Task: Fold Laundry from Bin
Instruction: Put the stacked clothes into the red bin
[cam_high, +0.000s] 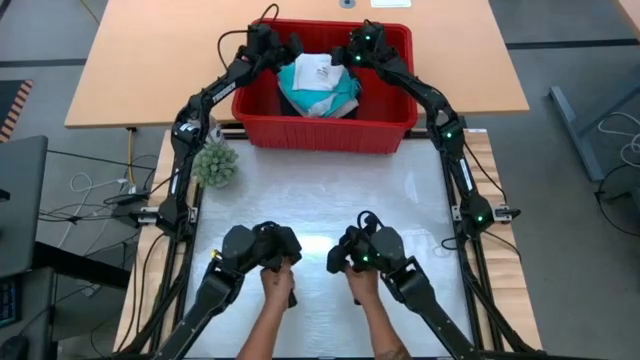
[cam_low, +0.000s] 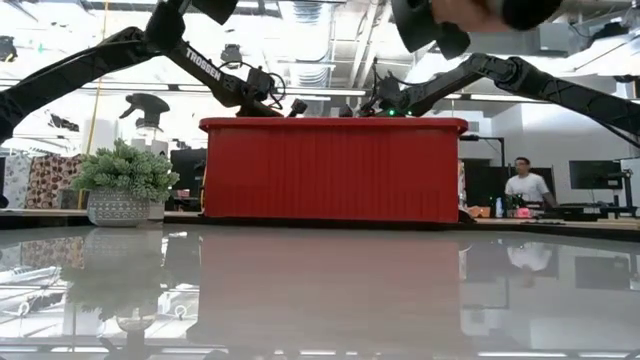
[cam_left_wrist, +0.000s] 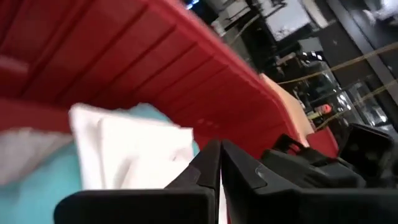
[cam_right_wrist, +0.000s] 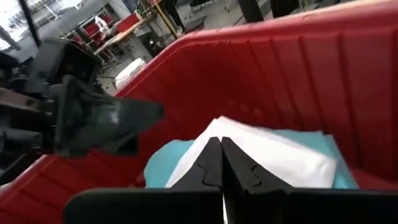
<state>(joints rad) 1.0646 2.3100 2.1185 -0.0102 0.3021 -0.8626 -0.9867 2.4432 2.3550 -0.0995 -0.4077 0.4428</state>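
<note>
Nearest, at the bottom centre of the overhead frame, a person's two hands (cam_high: 320, 285) grip a pair of dark control arms (cam_high: 262, 250) over the pale desk (cam_high: 320, 195). Farther up, at the left edge of the desk, stands a small green plant (cam_high: 216, 164) in a grey pot. Beyond it, at the upper centre of the frame, sits the red bin (cam_high: 325, 130), filling the middle of the level view with its ribbed wall. Inside lies the laundry (cam_high: 318, 85): a white piece on top of teal cloth, with something dark under them. Both robot arms reach over the bin's side rims. The left gripper (cam_high: 292, 46) hangs at the bin's upper left, its fingers (cam_left_wrist: 208, 168) pressed together and pinching nothing, just above the white and teal cloth. The right gripper (cam_high: 343, 55) hangs at the upper right, its fingers (cam_right_wrist: 211, 162) likewise pressed together and empty, pointing nearly level over the white piece. Far behind, at the right of the level view, a person (cam_low: 526, 186) stands in the room.
</note>
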